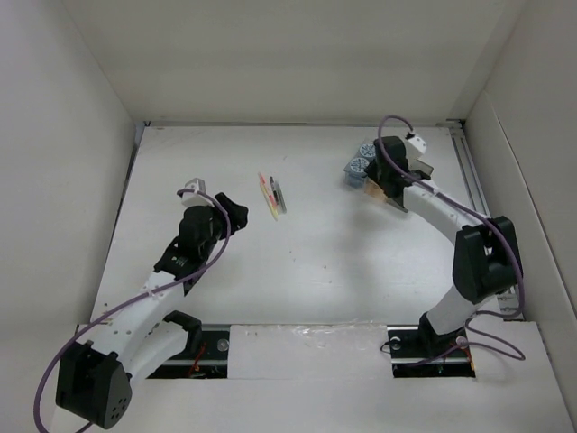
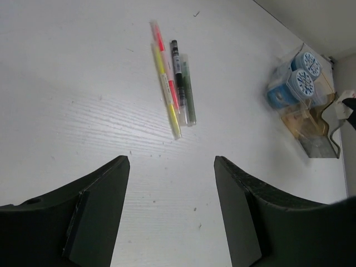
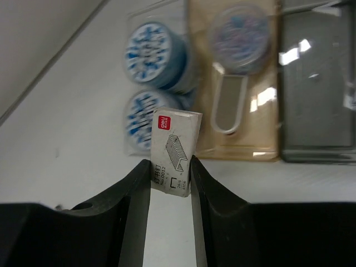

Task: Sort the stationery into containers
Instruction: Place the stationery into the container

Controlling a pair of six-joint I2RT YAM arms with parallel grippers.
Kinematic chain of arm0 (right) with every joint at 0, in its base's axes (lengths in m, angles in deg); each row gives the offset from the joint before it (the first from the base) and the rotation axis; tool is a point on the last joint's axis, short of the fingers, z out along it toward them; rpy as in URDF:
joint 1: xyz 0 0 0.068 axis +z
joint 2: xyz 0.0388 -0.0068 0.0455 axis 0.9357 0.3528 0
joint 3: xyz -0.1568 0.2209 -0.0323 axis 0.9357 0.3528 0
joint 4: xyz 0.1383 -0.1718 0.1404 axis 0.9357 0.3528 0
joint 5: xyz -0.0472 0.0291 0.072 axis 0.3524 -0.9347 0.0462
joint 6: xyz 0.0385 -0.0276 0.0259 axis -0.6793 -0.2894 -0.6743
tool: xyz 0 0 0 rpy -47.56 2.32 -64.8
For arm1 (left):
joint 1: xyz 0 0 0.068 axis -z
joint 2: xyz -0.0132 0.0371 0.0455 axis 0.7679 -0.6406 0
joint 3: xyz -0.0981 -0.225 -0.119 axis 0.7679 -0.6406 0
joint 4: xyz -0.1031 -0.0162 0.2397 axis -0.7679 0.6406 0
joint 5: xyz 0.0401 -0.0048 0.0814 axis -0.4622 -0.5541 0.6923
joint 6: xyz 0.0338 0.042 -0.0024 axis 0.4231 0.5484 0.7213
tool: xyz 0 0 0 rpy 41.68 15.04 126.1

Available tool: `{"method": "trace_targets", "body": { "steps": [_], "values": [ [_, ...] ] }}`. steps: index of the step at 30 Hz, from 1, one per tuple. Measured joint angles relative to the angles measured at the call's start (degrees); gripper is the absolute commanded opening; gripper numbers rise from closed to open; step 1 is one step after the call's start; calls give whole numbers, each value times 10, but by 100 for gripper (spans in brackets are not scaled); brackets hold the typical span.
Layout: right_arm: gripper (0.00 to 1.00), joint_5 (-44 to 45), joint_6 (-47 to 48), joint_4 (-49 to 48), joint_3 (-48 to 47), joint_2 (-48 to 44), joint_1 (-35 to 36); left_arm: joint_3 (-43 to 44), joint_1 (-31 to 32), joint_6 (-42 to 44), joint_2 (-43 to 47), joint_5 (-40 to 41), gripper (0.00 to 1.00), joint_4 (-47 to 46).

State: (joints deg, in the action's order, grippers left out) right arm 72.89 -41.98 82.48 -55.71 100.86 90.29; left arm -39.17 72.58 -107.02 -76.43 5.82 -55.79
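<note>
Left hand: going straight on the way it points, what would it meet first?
Probably the cluster of sticks lying on the table, roughly centred ahead of the open left hand; nothing nearer shows, though depth is unclear.

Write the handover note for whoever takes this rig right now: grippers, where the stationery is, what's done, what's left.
Right gripper: shut on a small white staple box, held over the near edge of the tray.
Left gripper: open, empty, hovering over the table short of the sticks.
Done: two blue patterned discs sit in the pale blue compartment; a round clear case and a pale clip are in the tan one. The grey compartment looks empty.
Left: set down the staple box; the pink, yellow and dark sticks lie side by side on the table, unsorted.
</note>
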Motion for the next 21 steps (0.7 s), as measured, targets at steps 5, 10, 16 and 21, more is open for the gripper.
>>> {"method": "trace_targets", "body": {
  "steps": [5,10,16,21],
  "values": [
    [22,-19,0,12,22,6,-76,0,0,2,0,-14,60,-14],
    [27,-50,0,11,21,18,-101,0,0,2,-18,-29,59,-31],
    [38,-66,0,11,21,36,-108,0,0,2,-32,-36,59,-33],
    [57,-67,-4,8,21,38,-108,0,0,2,-32,-37,59,-36]
  ]
}}
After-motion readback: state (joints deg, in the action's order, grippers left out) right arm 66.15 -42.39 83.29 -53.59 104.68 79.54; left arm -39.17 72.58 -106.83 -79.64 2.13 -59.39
